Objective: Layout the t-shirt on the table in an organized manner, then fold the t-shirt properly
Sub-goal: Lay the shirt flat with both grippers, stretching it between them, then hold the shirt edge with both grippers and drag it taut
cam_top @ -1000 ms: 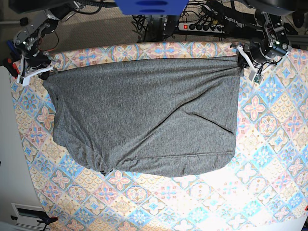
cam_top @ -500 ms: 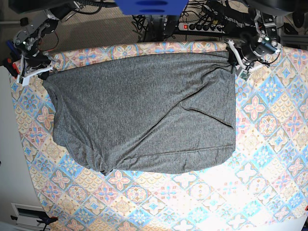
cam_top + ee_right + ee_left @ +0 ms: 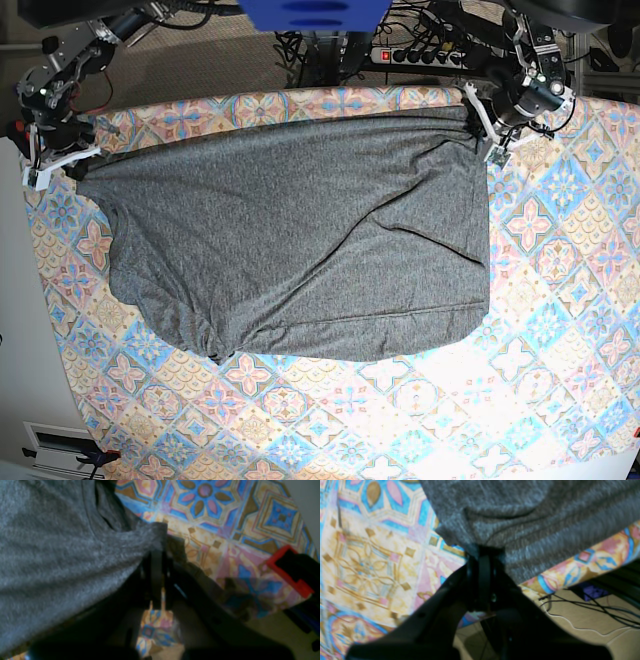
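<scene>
Overhead: t-shirt [image 3: 300,235] spread | wrists: left gripper [image 3: 481,555], right gripper [image 3: 157,552] pinching corners

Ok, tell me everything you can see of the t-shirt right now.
The t-shirt is plain heathered charcoal-grey knit with no print. It lies spread across the far half of the table, mostly flat, with diagonal creases toward its right side and a bunched lower-left corner. A hem line runs along its near edge. Its two far corners are pinched and pulled taut: the left gripper is shut on one, the right gripper on the other. The wrist views show fabric gathered into each closed jaw pair.
</scene>
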